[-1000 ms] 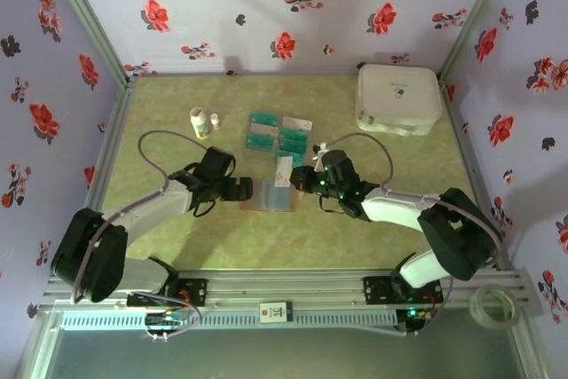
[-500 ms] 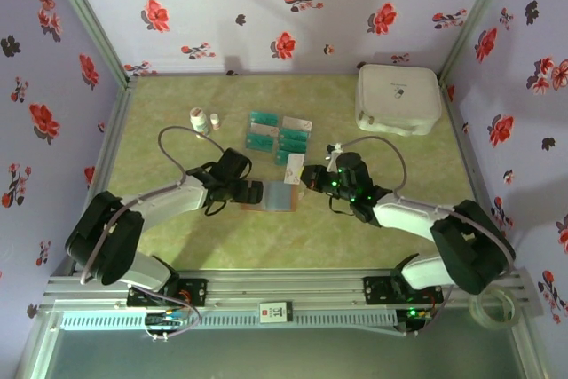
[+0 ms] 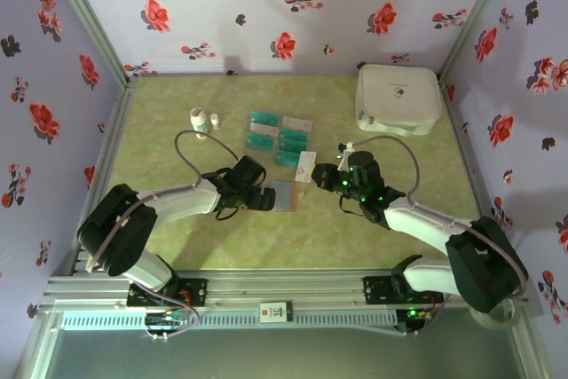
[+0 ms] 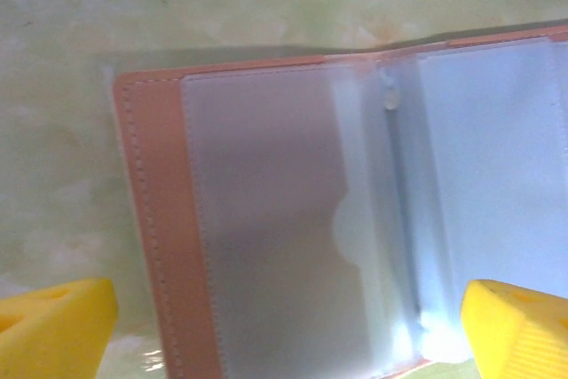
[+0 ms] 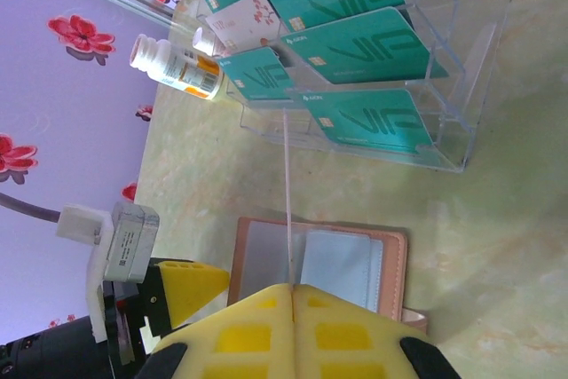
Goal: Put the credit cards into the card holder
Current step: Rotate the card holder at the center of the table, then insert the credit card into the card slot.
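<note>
Mid-surface, the reddish-brown leather card holder (image 3: 282, 195) lies open beneath the wide-spread left pincer (image 3: 264, 199), likely to pin it, while the right pincer (image 3: 319, 175) clamps a thin pale card (image 3: 306, 166) just beside, ready for slotting

teal-green credit cards (image 5: 368, 122) with paler VIP lettering, three white cards (image 5: 248, 19) with red blossoms, salmon-brown card holder (image 4: 155, 219), frosted clear pockets, mottled yellow-green table (image 3: 355, 228), lilac walls (image 3: 266, 6) with red and black flowers, bright yellow finger pads (image 5: 240, 326)
</note>
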